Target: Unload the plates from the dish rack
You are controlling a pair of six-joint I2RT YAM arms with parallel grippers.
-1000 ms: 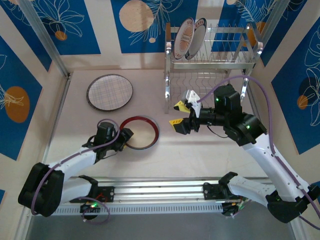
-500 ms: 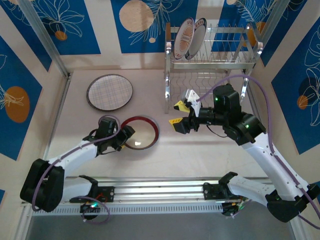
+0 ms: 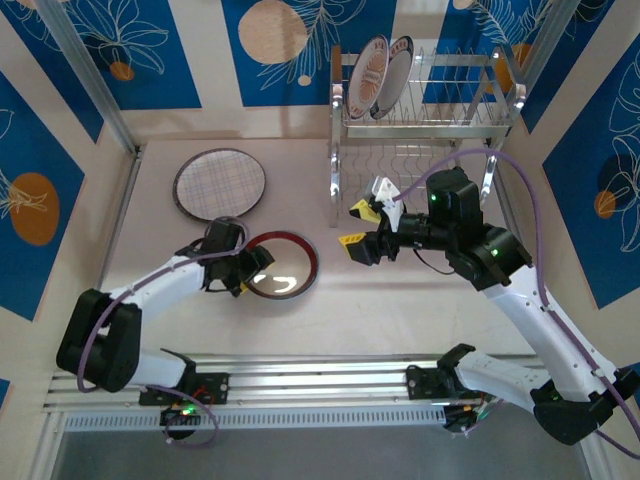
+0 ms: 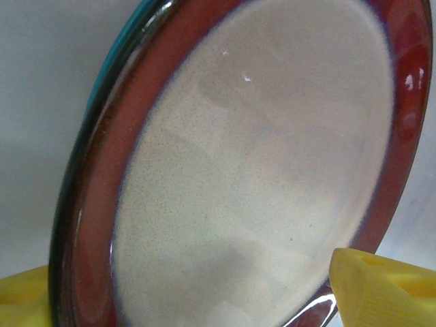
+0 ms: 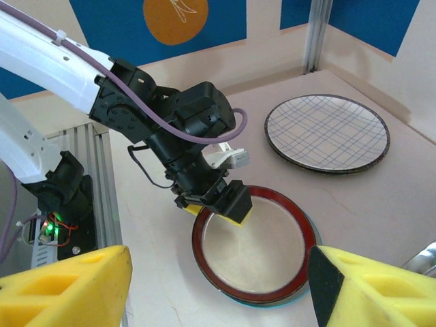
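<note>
From above, the rack (image 3: 430, 120) stands at the far right of the table (image 3: 400, 300), with two plates (image 3: 375, 75) on edge at the left end of its upper tier. The plaid plate (image 3: 220, 185) lies flat well left of the rack, and the red plate (image 3: 290, 262) lies flat nearer the arms. The left gripper (image 3: 250, 267) sits at the red plate's left rim. The right gripper (image 3: 356, 227) hovers in front of the rack, jaws spread and empty. At the left wrist, the red plate (image 4: 259, 157) looms close, a teal edge (image 4: 126, 48) showing beneath it. The yellow fingers (image 4: 381, 289) stand spread to either side of its near rim; whether they touch it I cannot tell. At the right wrist, that gripper's own fingers (image 5: 68, 289) are wide apart with nothing between them. Beyond them the left gripper (image 5: 216, 204) is at the red plate's (image 5: 266, 238) rim, and the plaid plate (image 5: 327, 133) lies farther off.
</note>
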